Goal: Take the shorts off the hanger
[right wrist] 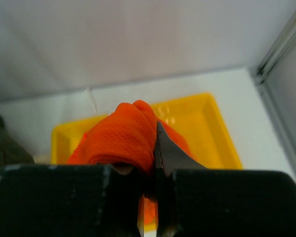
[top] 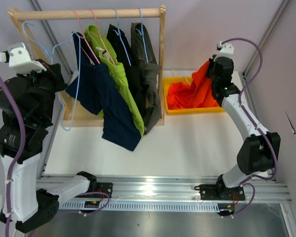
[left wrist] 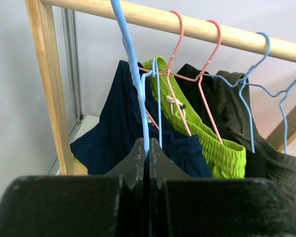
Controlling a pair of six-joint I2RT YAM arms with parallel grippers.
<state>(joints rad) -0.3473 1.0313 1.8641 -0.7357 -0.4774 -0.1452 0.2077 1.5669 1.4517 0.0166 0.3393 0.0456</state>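
Top external view: orange shorts (top: 192,91) are off; navy pair (top: 106,106), lime pair (top: 119,76), black pair (top: 133,81) and olive pair (top: 150,74) hang on the wooden rack (top: 89,14).
Right gripper (right wrist: 155,153) pinches the orange shorts above the yellow tray (right wrist: 212,106) beside the rack, probably to drop them; left gripper (left wrist: 148,145) is closed on the bare blue hanger (left wrist: 133,64) at the rack's left end, probably to hang it back on the rack.

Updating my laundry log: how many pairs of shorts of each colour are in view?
orange shorts: 1
navy shorts: 1
lime green shorts: 1
black shorts: 1
olive-grey shorts: 1
Total: 5
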